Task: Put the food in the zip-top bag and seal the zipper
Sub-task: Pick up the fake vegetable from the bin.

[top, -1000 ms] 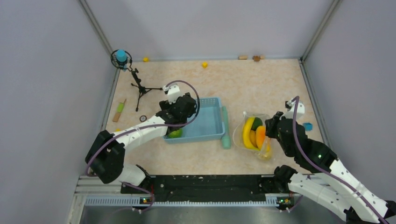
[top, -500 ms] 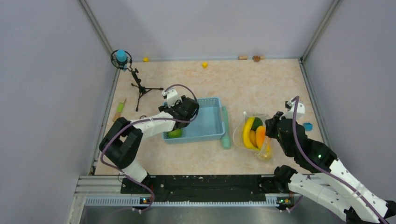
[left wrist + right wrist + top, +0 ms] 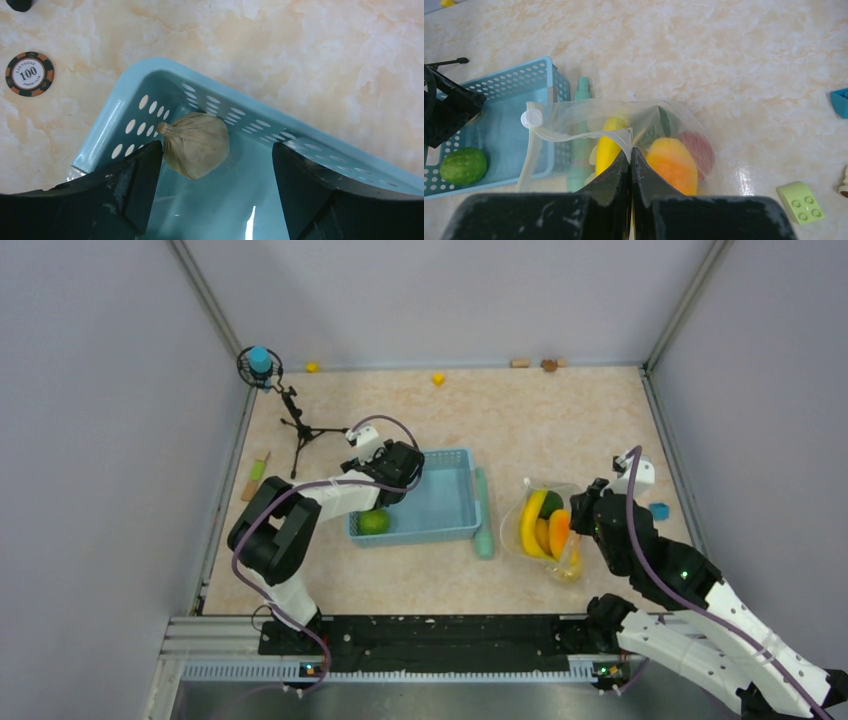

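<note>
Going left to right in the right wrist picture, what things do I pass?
Round dark green toy fruit → long teal plastic stick → yellow toy banana → glossy orange toy fruit → red toy fruit → light-green studded block → blue block.

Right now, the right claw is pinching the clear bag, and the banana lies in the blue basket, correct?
Not quite. The right gripper does pinch the zip-top bag, but the banana is already inside that bag, as the top view shows. The blue basket holds a green fruit.
</note>
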Robot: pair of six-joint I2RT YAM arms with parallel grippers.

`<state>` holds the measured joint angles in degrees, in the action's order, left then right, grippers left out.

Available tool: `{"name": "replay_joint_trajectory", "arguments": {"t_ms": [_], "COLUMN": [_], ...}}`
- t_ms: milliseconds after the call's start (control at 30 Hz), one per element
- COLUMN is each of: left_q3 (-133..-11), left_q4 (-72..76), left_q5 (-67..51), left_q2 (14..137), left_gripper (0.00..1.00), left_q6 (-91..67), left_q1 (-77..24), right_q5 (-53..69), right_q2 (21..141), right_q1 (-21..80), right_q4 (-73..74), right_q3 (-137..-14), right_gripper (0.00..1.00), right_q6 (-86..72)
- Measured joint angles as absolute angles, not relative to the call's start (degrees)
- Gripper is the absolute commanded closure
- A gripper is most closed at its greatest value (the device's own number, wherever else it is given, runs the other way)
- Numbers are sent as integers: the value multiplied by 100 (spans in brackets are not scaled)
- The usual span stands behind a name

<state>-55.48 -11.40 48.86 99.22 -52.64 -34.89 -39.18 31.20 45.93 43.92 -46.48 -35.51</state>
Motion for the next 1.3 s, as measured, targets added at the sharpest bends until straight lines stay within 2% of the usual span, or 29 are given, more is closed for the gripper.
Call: {"name": "replay_joint_trajectory", "arguments": {"t_ms": [200,400,633,1000,1300], "left_q3": [-5551,-5548,-5531,-5450,-5269], "left_q4": [-906,-718,-644,-565,-561], "left_q5": [4606,4241,4123,3975,3347], "left_q2": [10049,10075,10075,10060,9397], "left_gripper": [20,31,37,62,68], "left_q6": [-5129,-5078,-5065,-5011,-4816], "left_q1": [-3424,-3420,-3420,-3420,-3424], "right_q5": [-3966,-3992,-4003,-4007,-4010], "right_q2": [3129,3129,3129,3129,3129], "right_q1": [4593,4593,4593,4593,4593], "right_q4": [4392,4392,4392,4392,4392], "right_q3": [-4648,-4648,-4648,-4648,-4648], "right_gripper": [98,98,98,98,99], "right_q6": [-3551,-3553,-3553,-3553,-3553]}}
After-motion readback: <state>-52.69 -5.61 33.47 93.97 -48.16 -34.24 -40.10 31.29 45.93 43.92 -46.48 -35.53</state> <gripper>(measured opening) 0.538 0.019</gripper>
